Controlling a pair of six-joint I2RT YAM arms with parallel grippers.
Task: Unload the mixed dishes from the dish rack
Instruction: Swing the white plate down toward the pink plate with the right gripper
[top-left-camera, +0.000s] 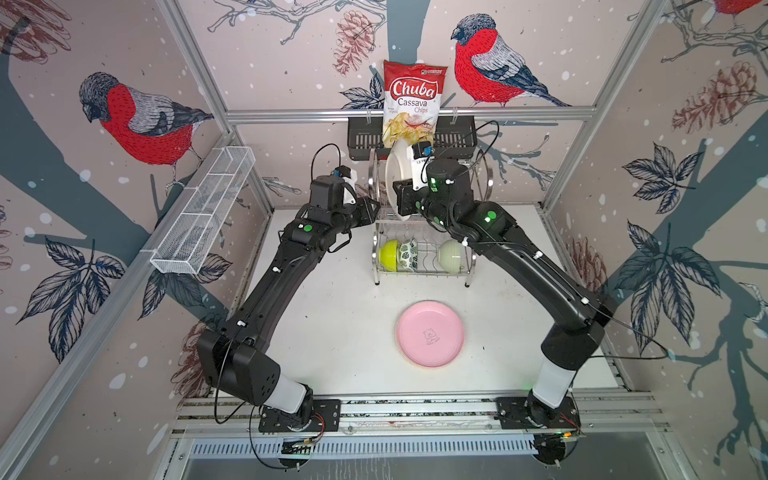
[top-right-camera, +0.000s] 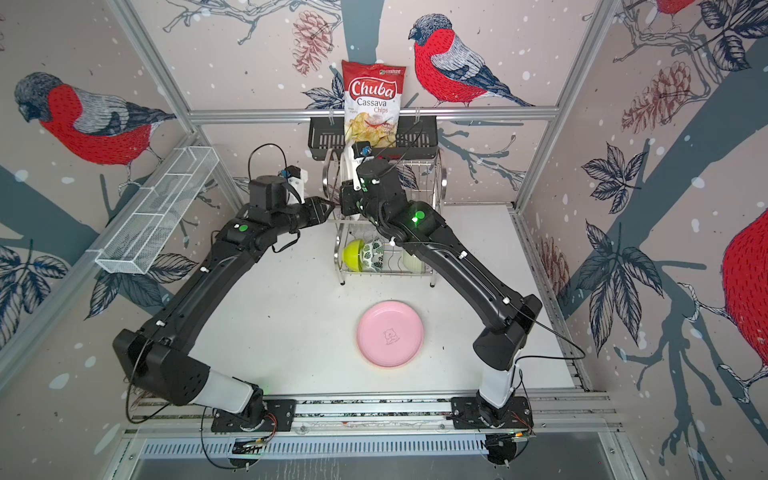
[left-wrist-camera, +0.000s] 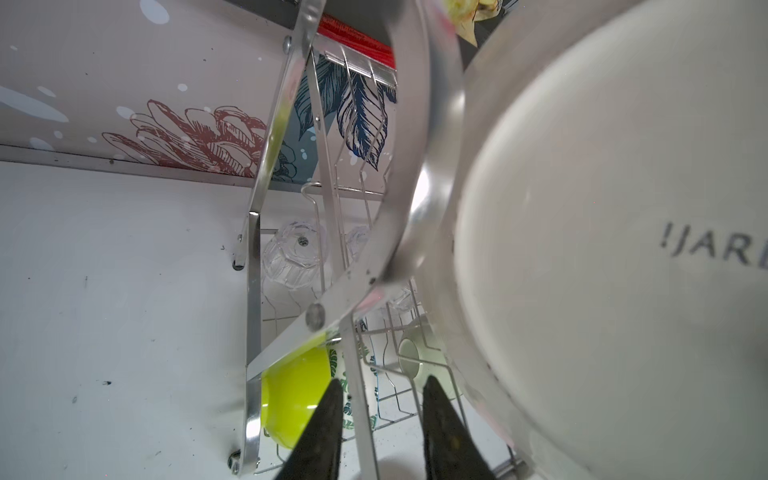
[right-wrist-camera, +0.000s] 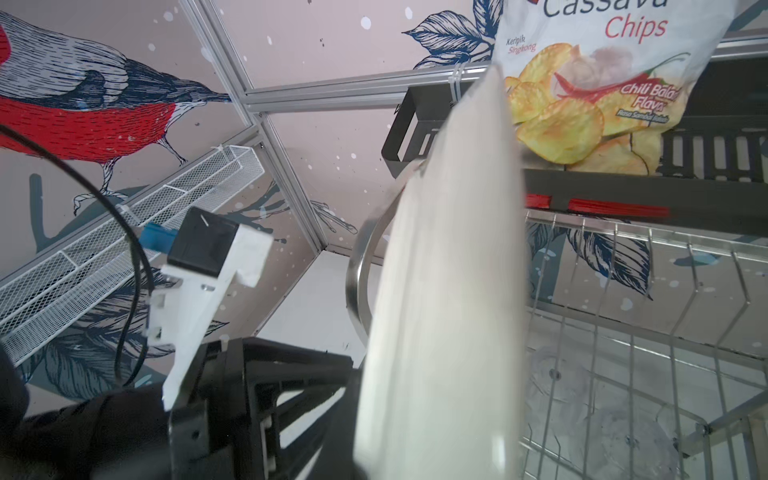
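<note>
The cream plate (top-left-camera: 392, 174) is gripped by the right claw (top-left-camera: 398, 201) (tips hidden); the left claw (left-wrist-camera: 382, 380) is spread apart, at nine o'clock of the shiny rack (top-left-camera: 424, 272).

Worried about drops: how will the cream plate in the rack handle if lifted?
The cream plate looks stiff and glossy, so it may slip from the right gripper pinching its rim. Upright, it could swing against the rack.

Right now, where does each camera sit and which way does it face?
Top view: overhead, looking down on dish rack and pink plate; both arms show.
Top view: same aim, dish rack, both arms.
Left wrist: beside dish rack, facing lime bowl; left claw shows.
Right wrist: along cream plate toward chips bag; left arm shows.
Shared: both wrist views see cream plate.
</note>
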